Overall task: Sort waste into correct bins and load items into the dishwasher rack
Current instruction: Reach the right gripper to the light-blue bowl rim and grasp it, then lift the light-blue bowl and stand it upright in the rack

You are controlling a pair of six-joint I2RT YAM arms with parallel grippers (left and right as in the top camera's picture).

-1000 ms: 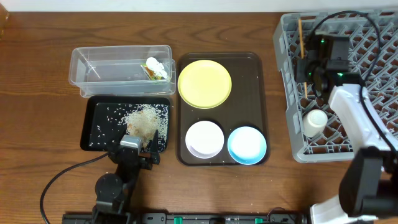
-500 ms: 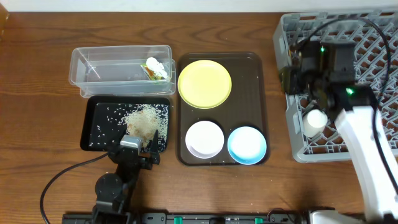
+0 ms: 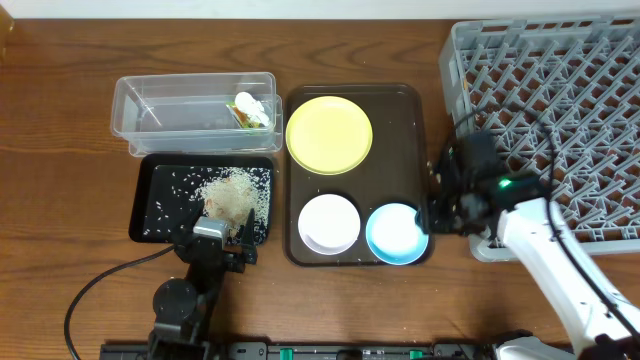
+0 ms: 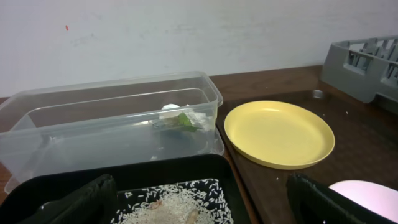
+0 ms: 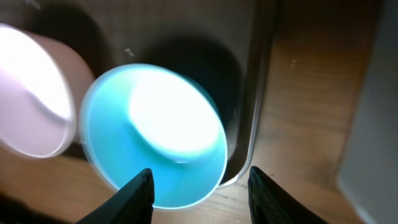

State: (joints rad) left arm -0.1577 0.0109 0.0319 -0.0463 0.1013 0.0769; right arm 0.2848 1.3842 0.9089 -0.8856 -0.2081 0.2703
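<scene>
The small light-blue bowl [image 3: 397,232] sits at the front right of the brown serving tray [image 3: 412,130], beside the small white bowl [image 3: 329,222] and in front of the round yellow plate [image 3: 329,134]. My right gripper [image 3: 441,206] is open and empty, hovering over the blue bowl's right rim [image 5: 155,130]; its midpoint [image 5: 202,193] lies between two dark fingers. My left gripper [image 3: 225,240] is open over the black tray [image 3: 150,200] with rice [image 3: 235,195]. The clear tub [image 3: 190,110] holds the wrapper [image 3: 247,118] and paper scrap [image 3: 247,101]. The chopsticks are out of sight.
The grey rack [image 3: 560,90] fills the right side, and its corner shows in the left wrist view [image 4: 367,59]. My right arm crosses its front-left corner. Bare wooden table [image 3: 60,150] lies left of the bins.
My right arm has swung from over the rack down and left to the blue bowl at the tray's right edge. The left arm has not moved.
</scene>
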